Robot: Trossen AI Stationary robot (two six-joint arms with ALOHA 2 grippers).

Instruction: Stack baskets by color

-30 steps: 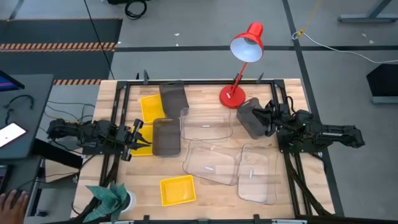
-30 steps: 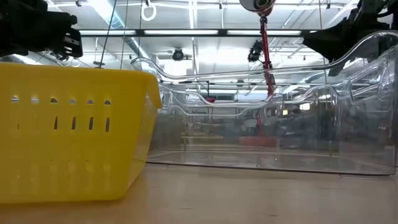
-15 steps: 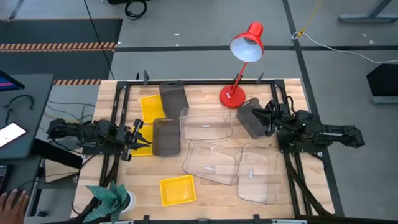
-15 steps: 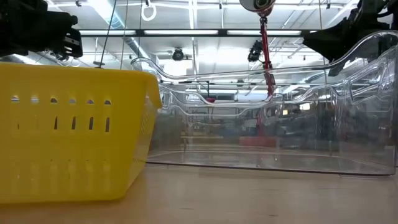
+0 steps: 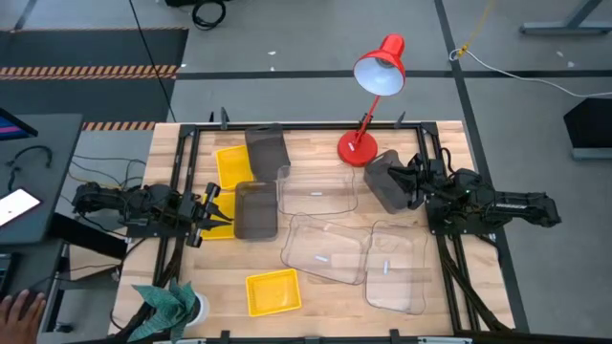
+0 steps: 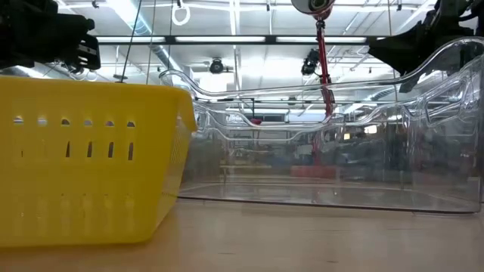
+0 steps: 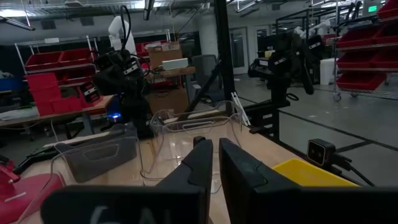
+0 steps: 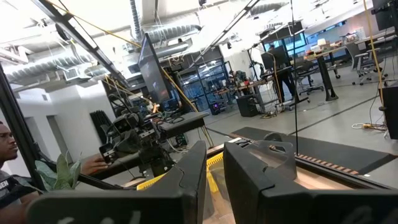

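Note:
The baskets lie scattered on the wooden table. Yellow ones are at the far left (image 5: 231, 163), partly under my left gripper (image 5: 223, 221) and near the front edge (image 5: 273, 291). Dark grey ones sit at the far side (image 5: 267, 149), left of centre (image 5: 255, 209) and at the right (image 5: 383, 180). Clear ones (image 5: 317, 192) (image 5: 325, 249) (image 5: 397, 267) fill the middle and right. My left gripper (image 5: 210, 208) hovers shut by the table's left edge, fingers (image 7: 214, 163) holding nothing. My right gripper (image 5: 411, 182) hovers part open beside the right dark grey basket, fingers (image 8: 214, 167) holding nothing.
A red desk lamp (image 5: 368, 105) stands at the table's far side, its base (image 5: 357, 148) between the baskets. A green plant (image 5: 167, 304) sits at the near left corner. Black frame rails (image 5: 182, 191) run along the table's sides. A person's hand (image 5: 14, 311) shows beyond the left edge.

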